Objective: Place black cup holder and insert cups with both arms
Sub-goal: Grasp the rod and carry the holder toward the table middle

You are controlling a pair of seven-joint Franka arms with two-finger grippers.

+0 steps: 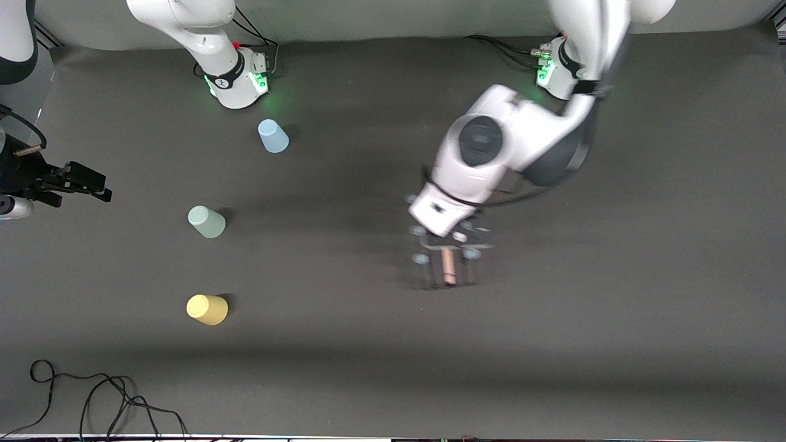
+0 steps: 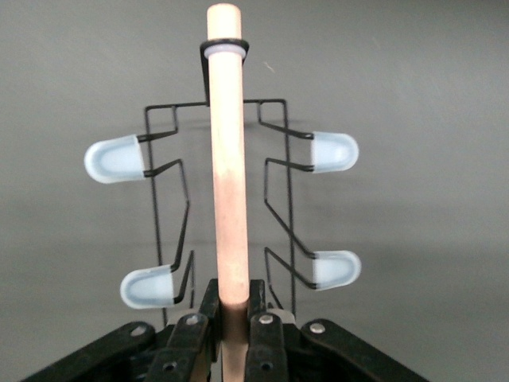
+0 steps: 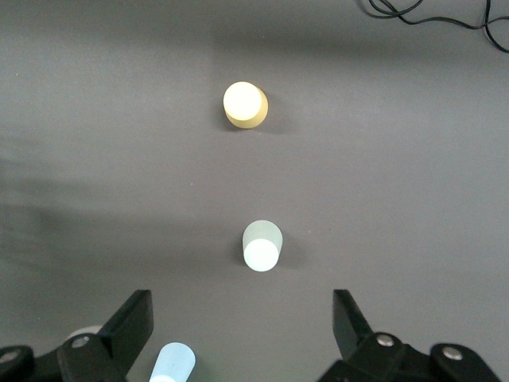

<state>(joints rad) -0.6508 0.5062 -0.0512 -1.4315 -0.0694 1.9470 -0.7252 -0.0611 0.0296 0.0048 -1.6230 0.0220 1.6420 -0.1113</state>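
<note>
Dark grey cloth covers the table (image 1: 645, 319), with a pale wall strip along the arms' edge and loose black cables (image 1: 104, 399) at the edge nearest the front camera. Three cups stand mouth-down toward the right arm's end, well apart from one another, nothing in or on them: blue cup (image 1: 272, 135) closest to the right arm's base, green cup (image 1: 206, 221) nearer the front camera, yellow cup (image 1: 207, 309) nearer still. All three are small, tapered, matte plastic. Rack (image 1: 448, 261) hangs over the middle of the table, toward the left arm's end from the cups and well apart from them. It is thin black wire with a light wooden rod (image 2: 229, 167) on top and pale translucent caps on its pegs; four pegs (image 2: 115, 157) show in the left wrist view, none carrying a cup. Left gripper (image 2: 232, 322) has its fingers clamped together on one end of the rod. The rack's base is lifted clear of the cloth. Right gripper (image 3: 242, 322) hangs over the cloth near the blue and green cups, fingers spread wide, nothing between them.
</note>
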